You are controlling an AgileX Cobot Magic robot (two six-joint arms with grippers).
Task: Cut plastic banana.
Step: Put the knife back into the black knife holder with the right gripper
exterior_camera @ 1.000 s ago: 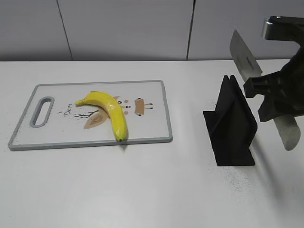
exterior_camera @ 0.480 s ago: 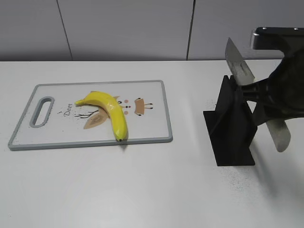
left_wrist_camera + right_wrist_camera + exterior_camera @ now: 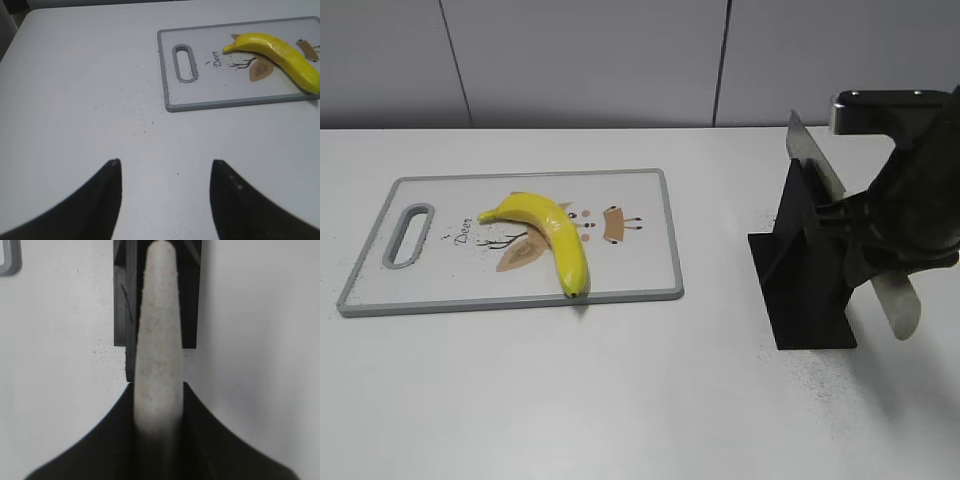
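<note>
A yellow plastic banana (image 3: 556, 238) lies on a white cutting board (image 3: 638, 268) with a grey rim, left of centre; both also show in the left wrist view, banana (image 3: 280, 50) and board (image 3: 200, 95). My right gripper (image 3: 865, 232) is shut on a knife (image 3: 812, 158) with a pale handle, held aslant right beside the black knife stand (image 3: 805, 275), blade tip up and left. In the right wrist view the handle (image 3: 157, 320) runs between the fingers of the gripper (image 3: 157, 386), over the stand (image 3: 125, 300). My left gripper (image 3: 165, 167) is open and empty above bare table, short of the board.
The white table carries dark specks around the stand and near the board. A grey panelled wall runs along the back. The board's handle slot (image 3: 408, 235) is at its left end.
My right gripper has carried the knife leftward and lower, from above and right of the stand to close against it. The banana, board and stand have not moved.
</note>
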